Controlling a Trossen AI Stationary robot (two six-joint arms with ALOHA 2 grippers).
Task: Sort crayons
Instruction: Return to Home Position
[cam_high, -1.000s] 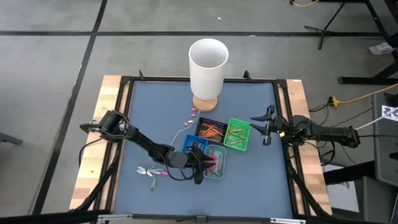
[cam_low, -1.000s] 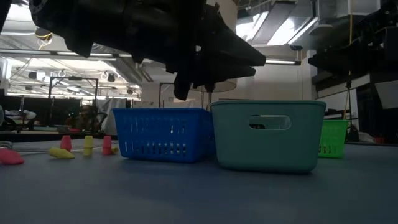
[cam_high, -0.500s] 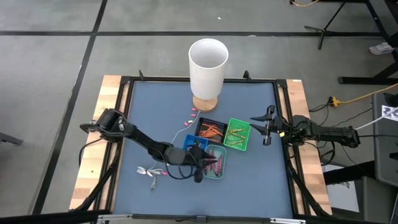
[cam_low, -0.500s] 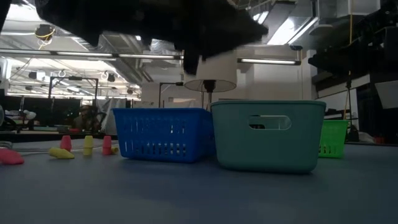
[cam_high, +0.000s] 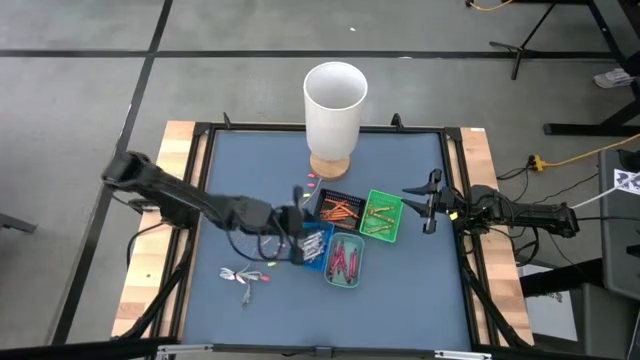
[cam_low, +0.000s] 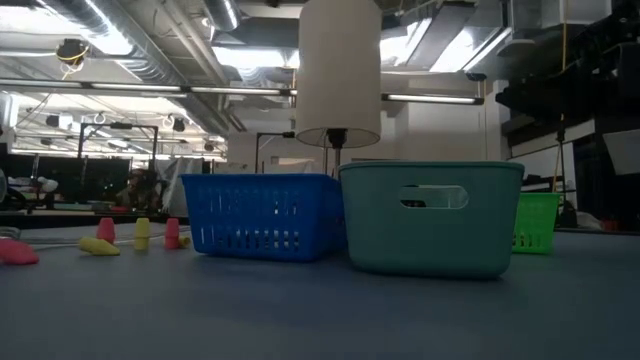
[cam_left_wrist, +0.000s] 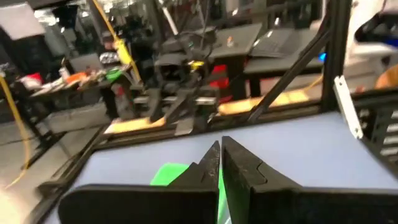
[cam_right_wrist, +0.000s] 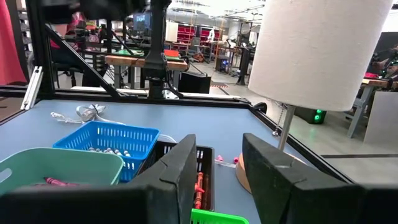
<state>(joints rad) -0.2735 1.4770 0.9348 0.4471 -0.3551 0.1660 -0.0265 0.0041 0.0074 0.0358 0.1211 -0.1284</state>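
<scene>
Left pincer (cam_high: 300, 224) closed by blue tray (cam_high: 310, 260); white lamp (cam_high: 335, 105) behind.

No readable text or labels

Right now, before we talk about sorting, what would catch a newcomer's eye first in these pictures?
The tall white lamp at the table's far edge stands out most. Mid-table, four small bins cluster: the black bin holding orange crayons, the green bin, the blue bin, and the teal bin holding red crayons. The left arm is lifting away from them.
</scene>
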